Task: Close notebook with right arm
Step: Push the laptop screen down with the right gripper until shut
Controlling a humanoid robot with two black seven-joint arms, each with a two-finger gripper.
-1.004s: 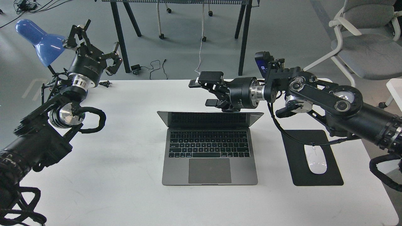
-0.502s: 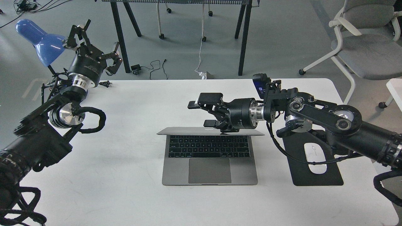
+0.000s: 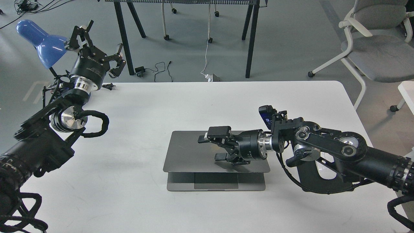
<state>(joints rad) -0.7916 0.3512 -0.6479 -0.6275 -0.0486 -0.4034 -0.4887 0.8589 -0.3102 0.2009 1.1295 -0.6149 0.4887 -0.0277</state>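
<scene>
The notebook (image 3: 187, 152) lies at the middle of the white table (image 3: 129, 200). Its grey lid is folded down about halfway, and only a strip of the base with the trackpad (image 3: 216, 185) shows at the front. My right gripper (image 3: 212, 148) reaches in from the right and rests on top of the lid, right of its middle. Its fingers are spread and hold nothing. My left gripper (image 3: 100, 43) is raised at the far left, next to the blue lamp, open and empty. The keyboard and screen are hidden under the lid.
A black mouse pad (image 3: 326, 187) with a white mouse (image 3: 323, 168) lies right of the notebook, mostly under my right arm. A blue lamp (image 3: 38, 40) stands at the back left corner. A grey chair (image 3: 378, 48) and black table legs (image 3: 250, 42) stand beyond the table.
My right gripper has moved down and towards me, pushing the lid from upright to about half closed over the keyboard. The left arm has not moved.
</scene>
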